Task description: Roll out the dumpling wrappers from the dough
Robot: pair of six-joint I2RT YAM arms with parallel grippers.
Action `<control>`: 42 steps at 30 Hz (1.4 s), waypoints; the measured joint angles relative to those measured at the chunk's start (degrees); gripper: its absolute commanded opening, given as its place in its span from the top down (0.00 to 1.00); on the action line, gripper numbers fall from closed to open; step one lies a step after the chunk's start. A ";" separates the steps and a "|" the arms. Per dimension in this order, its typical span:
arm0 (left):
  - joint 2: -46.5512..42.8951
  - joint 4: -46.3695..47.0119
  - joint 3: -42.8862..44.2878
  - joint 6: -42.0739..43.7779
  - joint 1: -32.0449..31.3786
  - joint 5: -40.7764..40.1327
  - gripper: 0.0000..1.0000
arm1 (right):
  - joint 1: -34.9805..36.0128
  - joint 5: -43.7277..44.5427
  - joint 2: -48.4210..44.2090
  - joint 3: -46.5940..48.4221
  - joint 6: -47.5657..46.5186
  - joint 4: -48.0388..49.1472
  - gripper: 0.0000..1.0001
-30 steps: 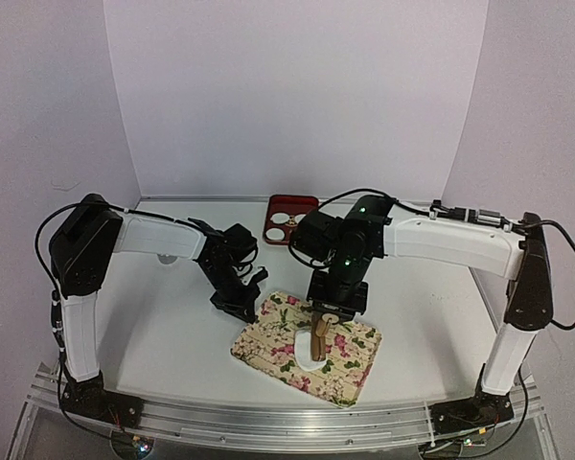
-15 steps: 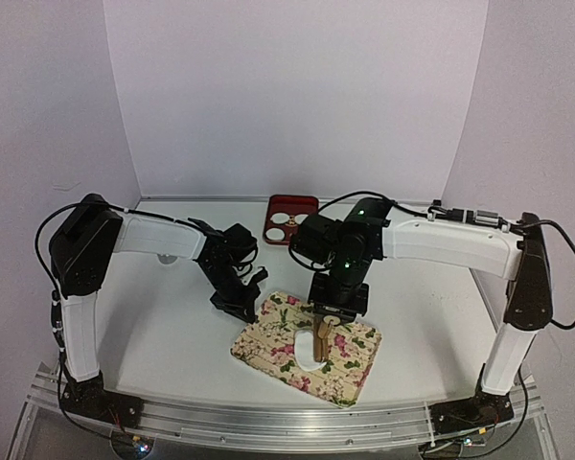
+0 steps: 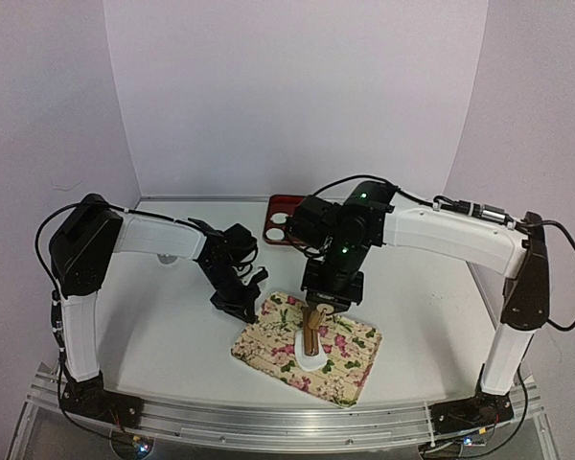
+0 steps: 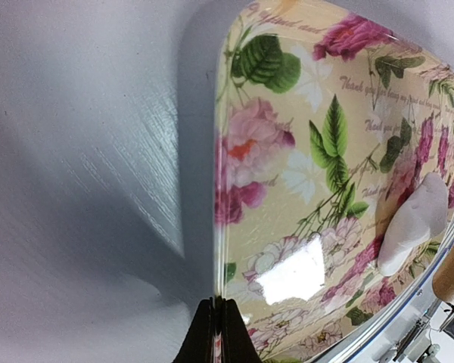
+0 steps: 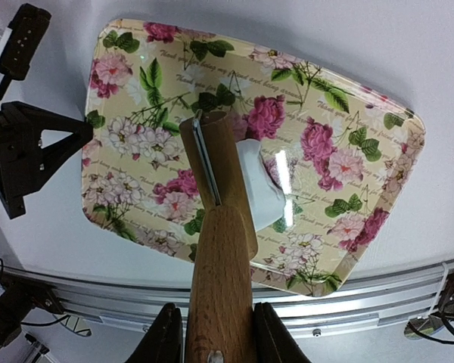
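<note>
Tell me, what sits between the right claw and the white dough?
A wooden rolling pin, held by the right gripper, reaches to the dough; right wrist view shows it.

Right end effector (image 3: 318,309) plus gripped rolling pin (image 3: 312,333) block floral mat (image 3: 350,369) centre. Left end effector (image 3: 241,308) clamps mat's left edge. Red tray (image 3: 292,198) behind. Open table (image 3: 426,316) right of mat, also near-left.

A robot lab test cell: plain white backdrop panels (image 3: 297,96) box in a white tabletop (image 3: 163,335) at 9, 12 and 3 o'clock, and an aluminium rail (image 3: 268,420) runs along 6 o'clock.
</note>
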 measured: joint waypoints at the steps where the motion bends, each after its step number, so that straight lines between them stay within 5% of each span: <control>1: 0.00 0.00 0.00 0.00 0.00 0.00 1.00 | 0.00 -0.04 0.52 0.00 -0.11 -0.02 1.00; 42: 0.17 -0.02 0.00 0.08 0.07 0.17 1.00 | -0.84 -1.29 0.33 -8.26 -1.21 7.66 1.00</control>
